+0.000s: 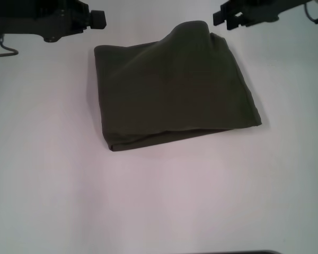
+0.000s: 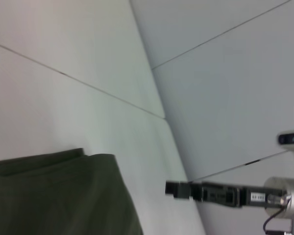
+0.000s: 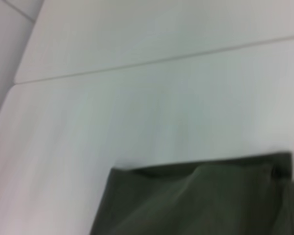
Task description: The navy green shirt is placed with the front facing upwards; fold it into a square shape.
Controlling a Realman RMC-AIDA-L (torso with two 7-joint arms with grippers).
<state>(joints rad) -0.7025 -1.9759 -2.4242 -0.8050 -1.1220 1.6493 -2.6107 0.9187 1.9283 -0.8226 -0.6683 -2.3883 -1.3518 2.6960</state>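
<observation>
White tabletop (image 1: 164, 201) fills the head view, bare apart from one garment. One navy green shirt (image 1: 172, 87) lies on it, folded into a roughly square, multi-layered block near the far middle of the table, its layered edges showing along the near side. A raised hump of cloth stands at the far edge of the block, toward the right far corner of the fold. No lettering or label shows on the upper face.

Two grippers are counted. The left gripper (image 1: 98, 19) hangs above the table at the far left, just beyond the shirt's far left corner and not touching it. The right gripper (image 1: 222, 17) hangs at the far right, just beyond the hump, also clear of the cloth. Whether either gripper's fingers are spread or pressed together cannot be told.

The left wrist view shows the shirt's corner with the right gripper (image 2: 179, 190) beside it. Pale wall panels (image 2: 225, 88) stand behind the table. Nothing lies between grippers and shirt.
</observation>
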